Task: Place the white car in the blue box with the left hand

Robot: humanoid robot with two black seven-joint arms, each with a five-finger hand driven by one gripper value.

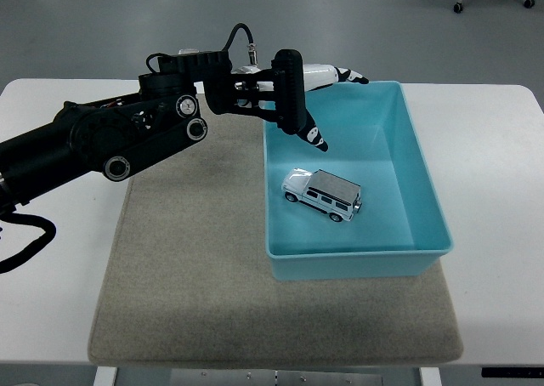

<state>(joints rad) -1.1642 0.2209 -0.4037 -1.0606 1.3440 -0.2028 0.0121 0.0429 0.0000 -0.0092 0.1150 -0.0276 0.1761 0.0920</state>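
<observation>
Now the car (323, 194) stands on its wheels inside the box (419, 178), its long axis slanting from upper left to lower right. It lies below and toward the near side of the left hand (310, 93), whose fingers (350, 76) are spread, holding nothing, above the box's far-left corner.

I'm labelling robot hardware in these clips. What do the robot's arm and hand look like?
Only the left arm shows: black, bulky segments with round silver joint caps and bolts. A black cable loops over the wrist, another hangs near the picture's left edge. The left hand has a black palm and white fingers with black-banded tips.
</observation>
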